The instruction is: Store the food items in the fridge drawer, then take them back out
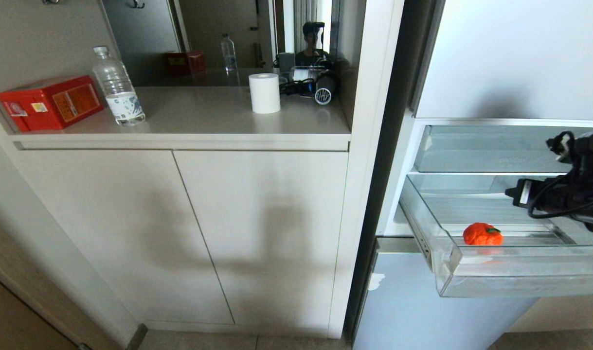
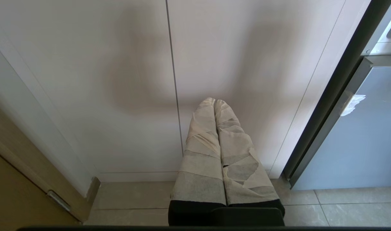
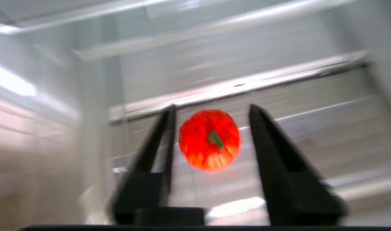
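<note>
The orange-red fruit [image 3: 210,149] lies on the floor of the pulled-out fridge drawer [image 1: 520,279], lower right of the head view. The right gripper [image 3: 211,117] stands spread, fingers [image 3: 266,134] flanking the fruit without touching it.

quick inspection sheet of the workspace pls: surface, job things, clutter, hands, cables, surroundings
surface: counter above shut cabinet doors
job things: drawer pulled out; orange-red fruit lies in it; second fruit not seen
clutter: red box, bottle, paper roll and dark gadgets on the counter
hands: right hand over the drawer, fingers apart either side of the fruit, not touching it; left hand shut, low before the cabinet
cables: black leads on the right arm
surroundings: mirror behind the counter shows a person; tiled floor
</note>
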`<state>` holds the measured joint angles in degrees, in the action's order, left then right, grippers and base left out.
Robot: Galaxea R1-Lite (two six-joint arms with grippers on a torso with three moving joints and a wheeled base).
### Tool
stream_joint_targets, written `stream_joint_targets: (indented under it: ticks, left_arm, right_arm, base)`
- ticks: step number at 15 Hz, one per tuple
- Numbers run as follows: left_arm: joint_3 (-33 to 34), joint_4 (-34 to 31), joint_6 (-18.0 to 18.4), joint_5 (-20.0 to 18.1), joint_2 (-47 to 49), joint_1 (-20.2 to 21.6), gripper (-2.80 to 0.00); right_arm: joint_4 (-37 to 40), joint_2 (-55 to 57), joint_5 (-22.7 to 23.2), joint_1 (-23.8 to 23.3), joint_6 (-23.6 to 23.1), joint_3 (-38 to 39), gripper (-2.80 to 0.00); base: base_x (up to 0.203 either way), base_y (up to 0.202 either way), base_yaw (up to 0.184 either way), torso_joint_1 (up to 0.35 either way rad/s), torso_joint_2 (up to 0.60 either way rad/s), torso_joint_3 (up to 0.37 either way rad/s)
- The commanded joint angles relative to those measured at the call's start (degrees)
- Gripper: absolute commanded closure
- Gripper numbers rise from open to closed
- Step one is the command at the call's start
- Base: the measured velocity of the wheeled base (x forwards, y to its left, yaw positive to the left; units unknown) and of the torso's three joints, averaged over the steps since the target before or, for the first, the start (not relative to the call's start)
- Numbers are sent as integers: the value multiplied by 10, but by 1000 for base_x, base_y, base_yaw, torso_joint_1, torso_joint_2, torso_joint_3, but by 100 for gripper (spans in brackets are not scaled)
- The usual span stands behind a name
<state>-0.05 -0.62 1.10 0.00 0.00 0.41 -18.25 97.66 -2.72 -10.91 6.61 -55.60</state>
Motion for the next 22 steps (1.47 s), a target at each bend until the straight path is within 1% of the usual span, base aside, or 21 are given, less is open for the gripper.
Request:
stream_joint_targets:
  ticks: [1,3,5,7,9,11,12,13,15,16,19,20,22]
  left_arm:
    - [0,0,0,0,1,0,0]
    - [0,0,0,0,1,0,0]
    - [0,0,0,0,1,0,0]
    - [0,0,0,0,1,0,0]
    - [0,0,0,0,1,0,0]
    - [0,0,0,0,1,0,0]
    - [0,0,0,0,1,0,0]
    - [0,0,0,0,1,0,0]
    - [0,0,0,0,1,0,0]
    - [0,0,0,0,1,0,0]
    - [0,0,0,0,1,0,0]
    - [0,0,0,0,1,0,0]
    - [0,0,0,0,1,0,0]
  right_arm:
    - [-1,-160,0,0,0,61,0]
    - [0,-289,0,1,-3,133,0]
    - [1,-425,1,1,-16,221,0]
    - [2,-560,9,1,-57,319,0]
    - [10,-691,28,2,-105,411,0]
    - [56,-792,44,2,-139,483,0]
    - [79,-814,48,2,-150,520,0]
    - [120,-820,49,3,-158,550,0]
    - [210,-816,52,3,-162,549,0]
    - [219,-816,53,4,-163,545,0]
    - [219,-816,54,40,-160,545,0]
    - [215,-817,54,58,-161,547,0]
    - [212,-851,52,115,-161,547,0]
  base:
    - [0,0,0,0,0,0]
    - [0,0,0,0,0,0]
    - [0,0,0,0,0,0]
    - [0,0,0,0,0,0]
    - [0,0,0,0,0,0]
    - [0,0,0,0,0,0]
    - [0,0,0,0,0,0]
    - [0,0,0,0,0,0]
    - [0,0,0,0,0,0]
    - [0,0,0,0,0,0]
    - [0,0,0,0,0,0]
    - [0,0,0,0,0,0]
    - [0,0,0,0,0,0]
